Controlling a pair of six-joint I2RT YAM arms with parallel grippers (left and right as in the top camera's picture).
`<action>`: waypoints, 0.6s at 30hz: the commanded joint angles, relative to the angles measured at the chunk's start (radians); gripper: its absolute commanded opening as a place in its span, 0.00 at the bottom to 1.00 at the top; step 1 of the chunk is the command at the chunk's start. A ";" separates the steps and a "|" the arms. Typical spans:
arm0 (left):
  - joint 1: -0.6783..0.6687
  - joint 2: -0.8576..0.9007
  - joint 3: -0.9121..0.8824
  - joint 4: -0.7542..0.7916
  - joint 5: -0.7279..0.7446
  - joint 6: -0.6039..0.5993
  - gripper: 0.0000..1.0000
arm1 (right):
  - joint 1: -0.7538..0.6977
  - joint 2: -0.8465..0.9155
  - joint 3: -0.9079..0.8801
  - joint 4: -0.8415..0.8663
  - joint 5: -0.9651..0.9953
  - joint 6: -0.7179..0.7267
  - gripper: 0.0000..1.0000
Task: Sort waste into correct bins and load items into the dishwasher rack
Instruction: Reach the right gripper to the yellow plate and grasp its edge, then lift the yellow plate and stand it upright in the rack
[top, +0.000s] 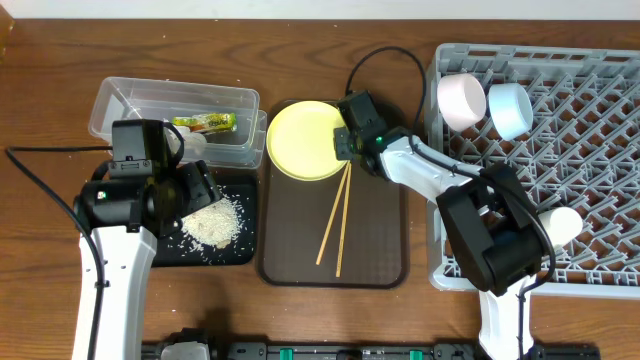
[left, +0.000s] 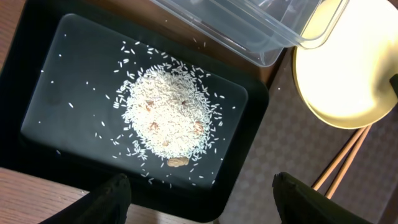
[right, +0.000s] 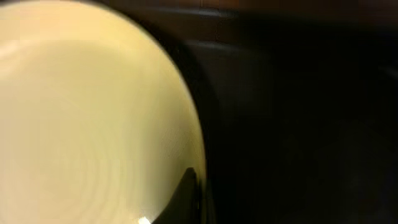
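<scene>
A pile of rice lies in the black tray, seen close in the left wrist view. My left gripper is open and empty above that tray's near edge. The yellow-green wrapper lies in the clear tub. The yellow plate lies at the far end of the brown serving tray. My right gripper is at the plate's right rim, one finger lying on the plate. Two chopsticks lie beside the plate.
The grey rack at the right holds a white bowl, a light blue bowl and a pale cup. The tub's corner lies just beyond the black tray. My left arm hides part of both.
</scene>
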 joint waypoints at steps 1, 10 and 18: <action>0.004 -0.001 0.004 -0.003 -0.008 0.003 0.76 | -0.002 0.005 0.010 0.006 0.039 0.015 0.01; 0.004 -0.001 0.004 -0.002 -0.008 0.003 0.76 | -0.086 -0.251 0.056 -0.060 0.111 -0.145 0.01; 0.004 -0.001 0.004 -0.003 -0.008 0.003 0.76 | -0.208 -0.562 0.056 -0.270 0.196 -0.349 0.01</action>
